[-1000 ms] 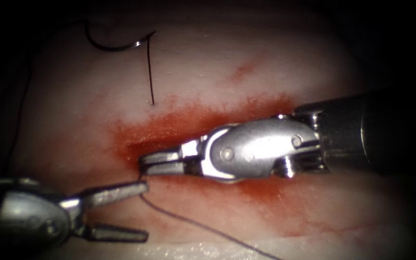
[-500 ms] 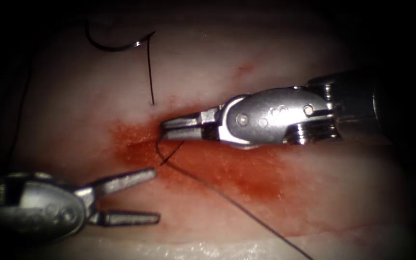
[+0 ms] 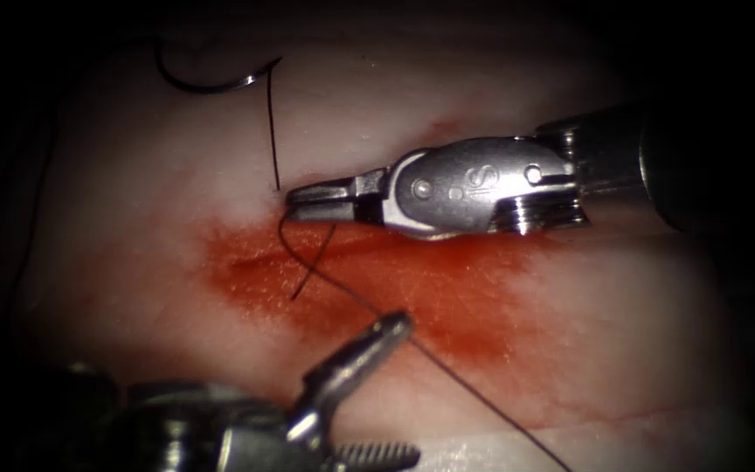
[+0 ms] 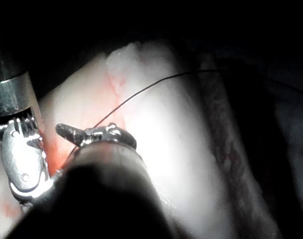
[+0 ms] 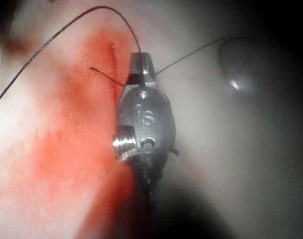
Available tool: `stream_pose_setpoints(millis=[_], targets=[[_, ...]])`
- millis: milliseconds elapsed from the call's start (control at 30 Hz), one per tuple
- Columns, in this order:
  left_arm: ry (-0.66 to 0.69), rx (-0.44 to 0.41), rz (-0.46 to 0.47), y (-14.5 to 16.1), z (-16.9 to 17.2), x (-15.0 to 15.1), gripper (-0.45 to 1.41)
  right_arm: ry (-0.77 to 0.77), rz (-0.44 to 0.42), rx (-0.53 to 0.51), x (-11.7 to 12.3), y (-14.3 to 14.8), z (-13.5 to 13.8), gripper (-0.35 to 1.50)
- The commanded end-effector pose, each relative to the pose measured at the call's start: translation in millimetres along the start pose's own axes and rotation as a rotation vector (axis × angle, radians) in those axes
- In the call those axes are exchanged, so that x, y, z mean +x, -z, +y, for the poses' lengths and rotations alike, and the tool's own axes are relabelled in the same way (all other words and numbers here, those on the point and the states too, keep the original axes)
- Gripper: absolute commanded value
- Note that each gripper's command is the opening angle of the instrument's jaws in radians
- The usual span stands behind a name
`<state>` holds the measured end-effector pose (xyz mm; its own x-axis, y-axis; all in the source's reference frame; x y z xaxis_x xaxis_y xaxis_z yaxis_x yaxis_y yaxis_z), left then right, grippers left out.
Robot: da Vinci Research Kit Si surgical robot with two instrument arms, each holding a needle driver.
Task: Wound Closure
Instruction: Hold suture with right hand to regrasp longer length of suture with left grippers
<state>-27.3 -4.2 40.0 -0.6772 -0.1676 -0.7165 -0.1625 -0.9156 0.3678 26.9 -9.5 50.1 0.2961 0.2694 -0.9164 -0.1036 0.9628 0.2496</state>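
Note:
The right tool (image 3: 294, 203) comes in from the right, its jaws shut on the dark thread (image 3: 447, 371) just above the cut (image 3: 255, 262) in the tissue (image 3: 447, 87). From the jaws the thread curls down over the red fluid (image 3: 447, 306) and runs off to the lower right; a short tail (image 3: 312, 267) hangs beside it. The left tool (image 3: 408, 389) stands open and holds nothing, its upper jaw beside the thread. The curved needle (image 3: 211, 86) lies free on the tissue at the upper left, above the cut. The right wrist view shows the right tool (image 5: 141, 62) pinching the thread (image 5: 111, 10).
A length of thread (image 3: 273, 140) runs from the needle's end down into the tissue close to the right tool's tips. In the left wrist view the thread (image 4: 141, 92) crosses the pale tissue (image 4: 166, 149) past the left tool's jaw (image 4: 74, 133), with the right tool (image 4: 22, 159) beside it.
The right tool rose from the cut's left end with the thread, drawing a loop up. The left tool swung right and tilted up toward the thread, jaws spread wider.

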Motion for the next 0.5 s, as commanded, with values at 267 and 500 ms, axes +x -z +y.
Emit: stream_pose_setpoints(millis=[267, 500], targets=[[-0.160, 0.015, -0.050, -3.7, 1.5, -0.5, 0.14, -0.008, 0.002, 0.001, -0.1, -1.0, 0.0, -0.35], [-0.201, -0.020, -0.045, -5.6, 3.2, -1.1, 0.14, -0.014, 0.000, -0.001, -0.1, -1.0, 0.0, -0.35]])
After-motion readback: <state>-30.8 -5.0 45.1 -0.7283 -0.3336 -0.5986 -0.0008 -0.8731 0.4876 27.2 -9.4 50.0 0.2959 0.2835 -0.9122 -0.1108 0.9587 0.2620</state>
